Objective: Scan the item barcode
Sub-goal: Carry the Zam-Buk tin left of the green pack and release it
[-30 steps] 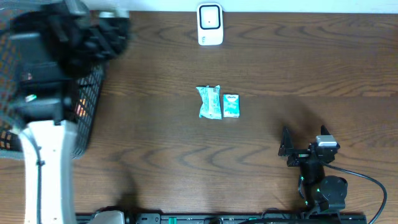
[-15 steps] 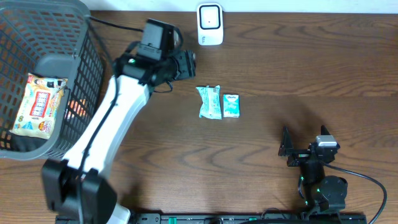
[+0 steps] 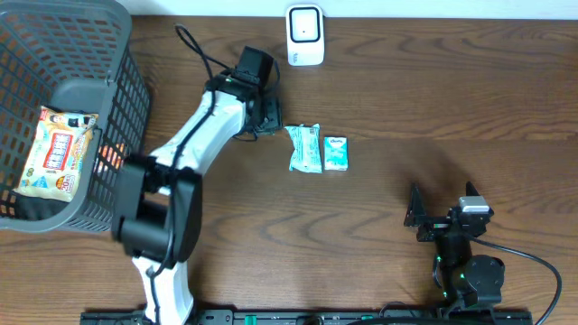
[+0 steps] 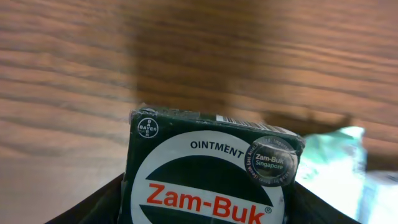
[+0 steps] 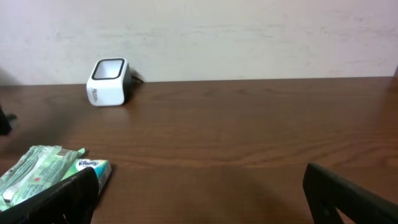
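Firmly, the left gripper (image 3: 268, 117) had its jaws partway closed on a dark green box (image 4: 211, 174) reading "Zam-Buk OINTMENT" with a Bayer logo, just left of a green packet (image 3: 302, 147) and a Kleenex pack (image 3: 335, 153). The right gripper (image 3: 415, 215) stood wide open and empty, near right. The white scanner (image 3: 305, 36) sat far.

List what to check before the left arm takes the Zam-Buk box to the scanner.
1. Zam-Buk ointment box gripped between the left fingers: ok.
2. Barcode face known: ok; it shows on the narrow side along the label's top edge.
3. Route to the scanner across the bare table: ok, it looks unobstructed.
4. Clearance from the green packet and the Kleenex pack: cannot tell; the box is close beside the packet.
5. Right fingers open, apart from the route: ok.
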